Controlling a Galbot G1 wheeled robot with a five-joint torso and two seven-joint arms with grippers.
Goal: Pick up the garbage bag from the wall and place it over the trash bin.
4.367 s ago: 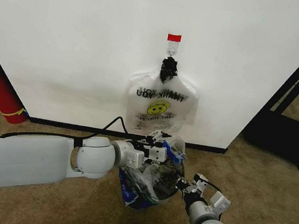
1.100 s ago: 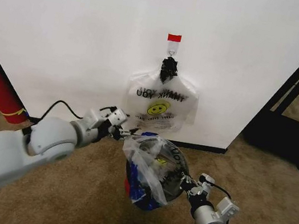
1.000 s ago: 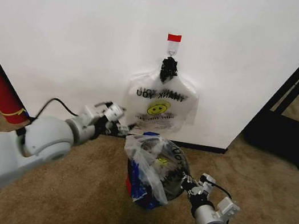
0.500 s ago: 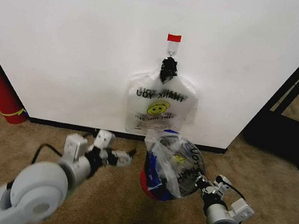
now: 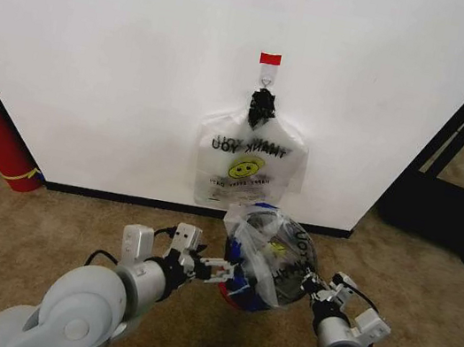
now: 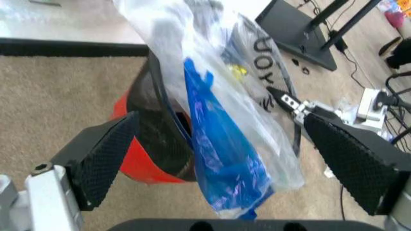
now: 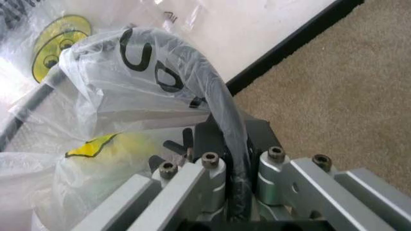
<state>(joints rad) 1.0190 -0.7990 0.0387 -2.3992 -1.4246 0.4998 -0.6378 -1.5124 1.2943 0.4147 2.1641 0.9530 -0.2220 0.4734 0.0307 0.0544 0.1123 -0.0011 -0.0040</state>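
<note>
Right tool [image 5: 317, 286]: my right tool was clenched on the right rim of the trash bin [image 5: 286, 273], a fold of plastic pinched in with it; the right wrist view showed the black rim running between its fingers [image 7: 199, 185].
Left tool [image 5: 217, 271]: my left tool sat low at the bin's left side with its pads [image 6: 103, 154] spread wide and gripping nothing, the bin and the bag hanging between them in the left wrist view.
Garbage bag [image 5: 258, 255]: crinkly and see-through, with blue patches, it was draped over the bin's mouth and spilling down its near left side, not sitting evenly around the rim.
Trash bin: black mesh on a red base, it stood on the carpet [image 5: 71, 217] just in front of the wall [image 5: 101, 51], tipped toward me so its mouth faced up at the head camera.
Smiley bag [image 5: 247, 165]: a second bag hung from the hook [image 5: 267, 79] under the red tape [image 5: 271, 58], just beyond the bin.
Risk, in my judgement: the bag looked loose on the left, so it could slide off the rim if my left tool nudged it; letting go on the right could drop the tilted bin and shake the plastic free.
Hard to see: I could not tell how far the bag wrapped the far rim, nor whether the bin's base rested flat on the carpet.
</note>
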